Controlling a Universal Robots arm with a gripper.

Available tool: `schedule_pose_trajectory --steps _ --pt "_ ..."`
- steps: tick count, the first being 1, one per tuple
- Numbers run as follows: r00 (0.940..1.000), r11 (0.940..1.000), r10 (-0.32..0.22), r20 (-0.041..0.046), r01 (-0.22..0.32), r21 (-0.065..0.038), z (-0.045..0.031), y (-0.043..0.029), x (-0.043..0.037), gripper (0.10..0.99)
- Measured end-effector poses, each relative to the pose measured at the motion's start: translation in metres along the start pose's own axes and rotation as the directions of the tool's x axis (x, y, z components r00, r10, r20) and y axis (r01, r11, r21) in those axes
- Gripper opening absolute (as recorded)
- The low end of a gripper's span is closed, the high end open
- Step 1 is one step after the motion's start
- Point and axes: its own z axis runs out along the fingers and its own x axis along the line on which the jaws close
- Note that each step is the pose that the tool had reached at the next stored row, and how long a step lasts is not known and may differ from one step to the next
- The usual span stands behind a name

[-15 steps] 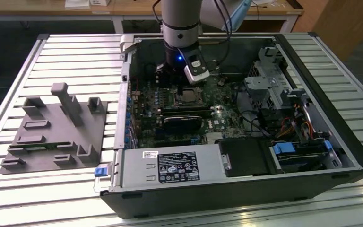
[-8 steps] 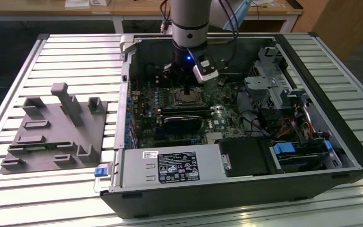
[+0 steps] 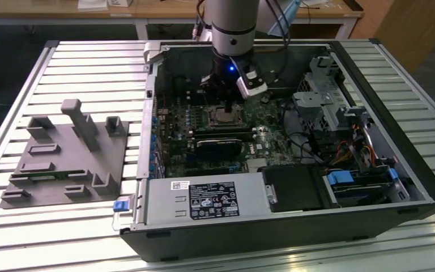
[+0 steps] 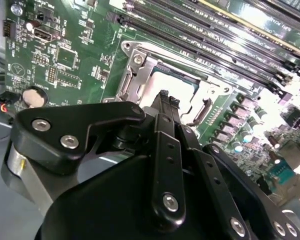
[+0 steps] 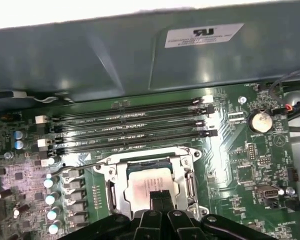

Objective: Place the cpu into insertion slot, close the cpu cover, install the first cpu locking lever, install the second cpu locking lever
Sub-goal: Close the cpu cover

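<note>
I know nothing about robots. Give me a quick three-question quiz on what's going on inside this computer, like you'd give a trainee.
1. True or false: the silver chip sits in its socket.
2. The gripper is directly over: A) the chip, B) the round battery, C) the grey stand outside the case.
3. Fill in: the gripper is ___ (open/shut).
Key: 1 true; 2 A; 3 shut.

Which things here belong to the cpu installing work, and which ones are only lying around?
Job: cpu, cpu cover, pincer.
Lying about: memory slots, coin battery, grey holder tray, power supply.
</note>
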Motion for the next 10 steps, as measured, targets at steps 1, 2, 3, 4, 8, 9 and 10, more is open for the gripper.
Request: schedule_pose_trajectory --steps 1,2,3,4,8,9,10 --pt "1.0 1.0 0.0 0.0001 0.0 0.0 -0.0019 0.0001 -0.0001 0.106" --pt "1.0 1.0 0.0 0.0001 0.0 0.0 -0.0042 0.0002 -0.0002 0.106" --pt "1.0 1.0 0.0 0.0002 0.0 0.0 -0.0067 0.0004 -0.0003 0.106" --pt "1.0 1.0 0.0 0.0003 0.0 0.0 -0.0093 0.0005 -0.0004 0.106" --pt "1.0 1.0 0.0 0.001 0.0 0.0 -0.0187 0.0011 -0.0008 0.106" --pt "1.0 1.0 0.0 0.001 0.0 0.0 -0.0198 0.0011 -0.0008 0.106" --pt "1.0 1.0 0.0 0.0012 0.0 0.0 -0.0199 0.0012 -0.0008 0.106"
